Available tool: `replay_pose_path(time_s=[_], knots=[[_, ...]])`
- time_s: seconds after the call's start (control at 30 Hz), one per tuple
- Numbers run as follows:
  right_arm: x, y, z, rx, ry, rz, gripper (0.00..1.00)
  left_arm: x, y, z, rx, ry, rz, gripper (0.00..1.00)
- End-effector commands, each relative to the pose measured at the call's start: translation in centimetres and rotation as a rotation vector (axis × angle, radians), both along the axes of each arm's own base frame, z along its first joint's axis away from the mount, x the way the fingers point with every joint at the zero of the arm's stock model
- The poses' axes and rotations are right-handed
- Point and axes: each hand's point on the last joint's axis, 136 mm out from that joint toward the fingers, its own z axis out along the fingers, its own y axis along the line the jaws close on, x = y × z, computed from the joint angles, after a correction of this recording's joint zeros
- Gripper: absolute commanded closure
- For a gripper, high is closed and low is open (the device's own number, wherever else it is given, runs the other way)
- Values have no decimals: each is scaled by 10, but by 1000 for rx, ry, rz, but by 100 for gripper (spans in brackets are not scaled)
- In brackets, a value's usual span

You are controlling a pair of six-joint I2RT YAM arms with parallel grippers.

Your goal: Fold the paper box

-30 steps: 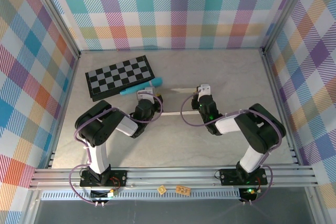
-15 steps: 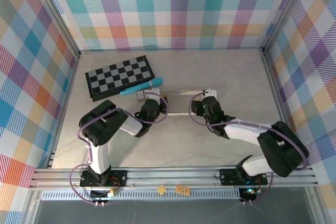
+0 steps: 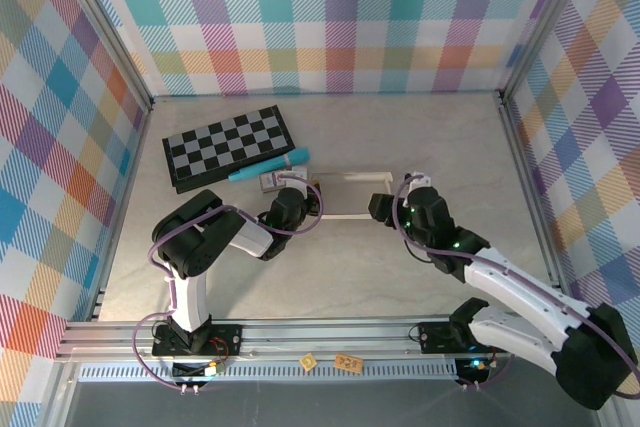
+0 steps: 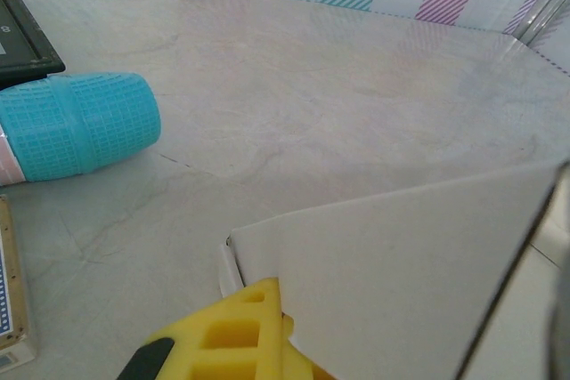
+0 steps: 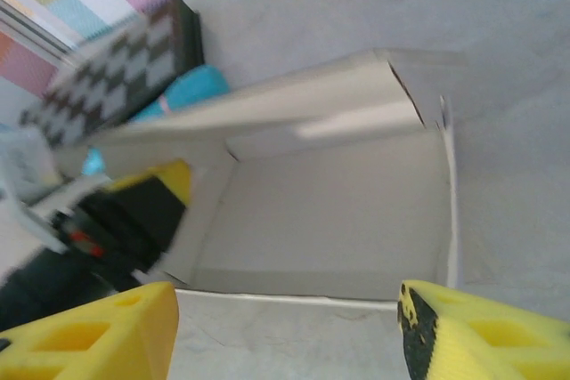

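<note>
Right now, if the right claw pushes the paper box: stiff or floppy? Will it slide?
Probably floppy: the paper box is thin card, its raised walls only creased up, so a push likely bends a wall. Likely light; it would skate on the smooth table, though the left claw pinching one wall should make it pivot instead.

Tally of things on and around the bench (image 3: 430, 137)
There was one paper box (image 3: 350, 197), one checkerboard (image 3: 228, 147), one blue marker (image 3: 270, 166) and one small card (image 3: 270, 184); two yellow tags (image 3: 308, 360) sat by the front rail (image 3: 120, 349); the arms numbered two, a left arm (image 3: 200, 237) and a right arm (image 3: 500, 282).
</note>
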Motion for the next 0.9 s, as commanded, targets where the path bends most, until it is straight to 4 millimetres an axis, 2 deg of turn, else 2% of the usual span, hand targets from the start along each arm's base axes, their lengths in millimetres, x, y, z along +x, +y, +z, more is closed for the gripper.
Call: replay_pose_path(time_s=[0.0,0.07,0.17,0.3,0.47,0.57,0.7,0.8,0.87], knots=[[9,-7,51,7,-57,-57,32,-23,5,-60,157,165,-41,100],[25,-14,72,1,-72,-109,33,-24,4,-60,162,165,-45,100],[53,-36,78,57,85,-215,35,-23,2,-60,171,166,-50,100],[87,-55,59,132,329,-252,38,-24,-1,-62,191,167,-64,100],[110,-47,26,83,545,-211,40,-25,-4,-66,210,169,-76,100],[122,-45,6,53,593,-198,39,-25,-5,-68,214,169,-76,100],[137,-46,-9,21,601,-179,37,-25,-6,-69,215,168,-76,100],[139,-42,-18,-5,644,-145,36,-24,-7,-69,216,168,-77,100],[135,-45,-27,-28,678,-154,36,-23,-9,-69,219,168,-82,100]])
